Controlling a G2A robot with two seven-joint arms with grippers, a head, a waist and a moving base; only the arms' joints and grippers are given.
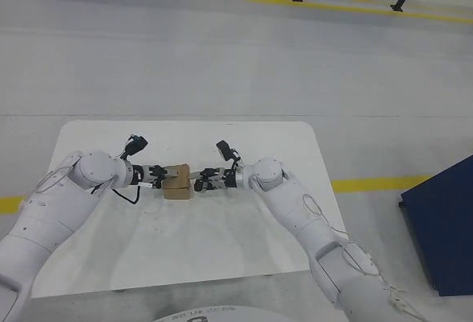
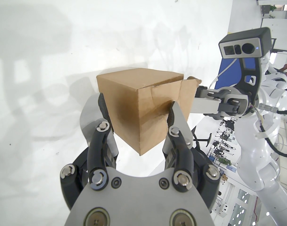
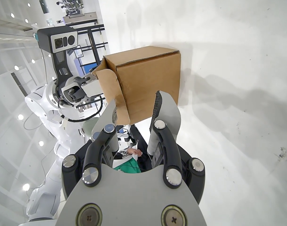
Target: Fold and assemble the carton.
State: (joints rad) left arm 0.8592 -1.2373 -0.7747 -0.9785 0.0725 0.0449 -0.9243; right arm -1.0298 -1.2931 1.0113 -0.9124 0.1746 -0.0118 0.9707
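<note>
white table [image 1: 220, 241] stands on a grey floor marked with a yellow line [image 1: 373, 183], and a dark blue block [image 1: 462, 217] sits off to its right. the carton [image 1: 176, 183], a small brown cardboard box, is near the middle of the table, between the two arms that come in from opposite sides. the left gripper [image 1: 157, 175] meets it from the left and the right gripper [image 1: 200, 183] from the right. in the left wrist view, the left gripper [image 2: 137, 102] has its fingers [image 2: 103, 109] spread around one corner of the carton [image 2: 134, 109], one pad against each side face, and the cardboard is creased where the other finger presses in, so it is clamped on the box. a loose flap [image 2: 188, 95] stands out from the carton's far edge, with the right gripper [image 2: 200, 97] just behind it. in the right wrist view, the right gripper [image 3: 136, 99] has its fingers [image 3: 162, 109] apart, straddling the near corner of the carton [image 3: 148, 81]. the flap [image 3: 110, 88] hangs open and bent beside one finger, while the other finger lies in front of the side face. the left gripper [image 3: 94, 85] touches the far side of the box.
</note>
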